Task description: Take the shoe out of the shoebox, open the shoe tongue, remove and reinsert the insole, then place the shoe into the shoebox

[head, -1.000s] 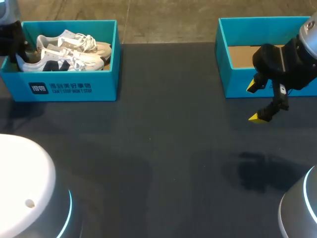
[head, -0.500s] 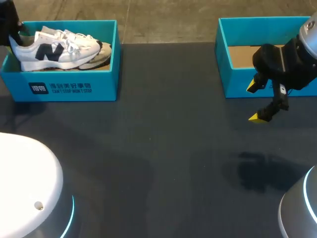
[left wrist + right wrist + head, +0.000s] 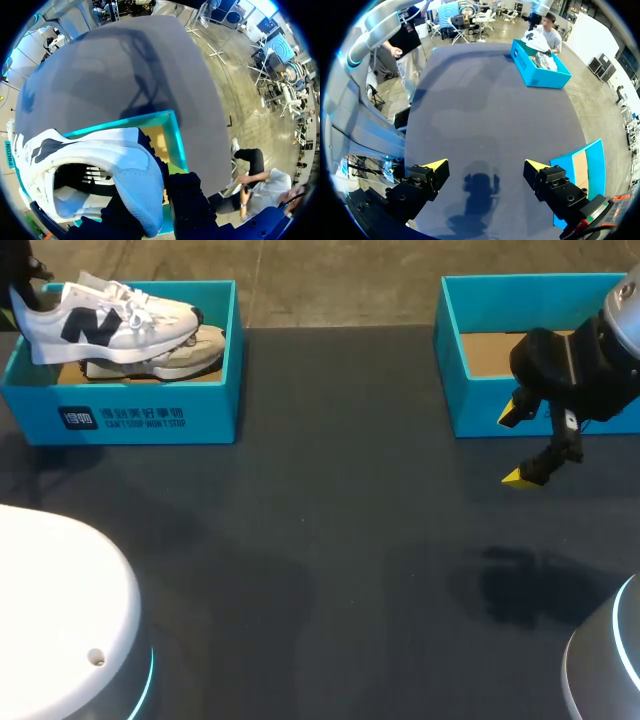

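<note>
Left gripper (image 3: 157, 197) clamped on the heel of the shoe (image 3: 110, 322), seen from the head view with the table (image 3: 350, 540) as the dial. A second ago the shoe lay low in the box (image 3: 150, 415) at 10 o'clock. It now hangs above the near wall, sole roughly level, toe towards 3 o'clock. Its heel is out past the box's 9 o'clock end. A second shoe (image 3: 190, 352) is left inside, under and behind the toe. Take-out therefore looks nearly complete, since the sole seems clear of the rim. Tongue and insole work are not yet begun.

Right gripper (image 3: 514, 446) hovers at 2 o'clock with its fingers spread wide and nothing between them. It sits just in front of a second box (image 3: 480, 410), which stands open.

Edges: the toe could catch the box's wall if the shoe is swung low towards 3 o'clock. Open room: the broad dark middle of the table, from 6 o'clock to centre, offers space to set the shoe down between the arms.
</note>
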Robot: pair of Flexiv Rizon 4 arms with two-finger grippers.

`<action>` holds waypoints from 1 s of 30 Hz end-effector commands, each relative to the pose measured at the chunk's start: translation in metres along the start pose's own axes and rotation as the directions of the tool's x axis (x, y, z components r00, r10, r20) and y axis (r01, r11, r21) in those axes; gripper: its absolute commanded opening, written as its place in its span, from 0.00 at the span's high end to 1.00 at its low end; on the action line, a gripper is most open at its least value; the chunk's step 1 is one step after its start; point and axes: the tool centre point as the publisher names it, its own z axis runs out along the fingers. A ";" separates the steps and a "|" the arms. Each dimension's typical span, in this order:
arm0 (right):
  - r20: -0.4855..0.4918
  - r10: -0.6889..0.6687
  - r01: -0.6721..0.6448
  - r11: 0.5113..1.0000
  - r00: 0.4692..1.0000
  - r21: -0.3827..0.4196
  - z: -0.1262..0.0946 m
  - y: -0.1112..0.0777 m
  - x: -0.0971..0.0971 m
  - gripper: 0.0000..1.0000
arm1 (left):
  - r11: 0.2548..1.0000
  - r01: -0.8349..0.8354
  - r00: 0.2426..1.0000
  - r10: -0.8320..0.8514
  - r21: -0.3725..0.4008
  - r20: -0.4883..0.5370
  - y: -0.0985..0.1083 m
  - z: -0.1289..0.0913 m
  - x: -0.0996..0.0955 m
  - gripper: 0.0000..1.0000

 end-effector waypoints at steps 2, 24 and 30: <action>-0.006 0.001 -0.001 1.000 1.000 0.004 0.002 0.002 -0.003 0.00 | 1.000 0.014 1.000 -0.014 -0.002 0.004 -0.008 -0.011 -0.001 1.00; -0.006 0.001 -0.001 1.000 1.000 0.004 0.002 0.002 -0.003 0.00 | 1.000 0.014 1.000 -0.014 -0.002 0.004 -0.008 -0.011 -0.001 1.00; -0.006 0.001 -0.001 1.000 1.000 0.004 0.002 0.002 -0.003 0.00 | 1.000 0.013 1.000 -0.013 -0.008 -0.011 -0.024 -0.010 -0.012 1.00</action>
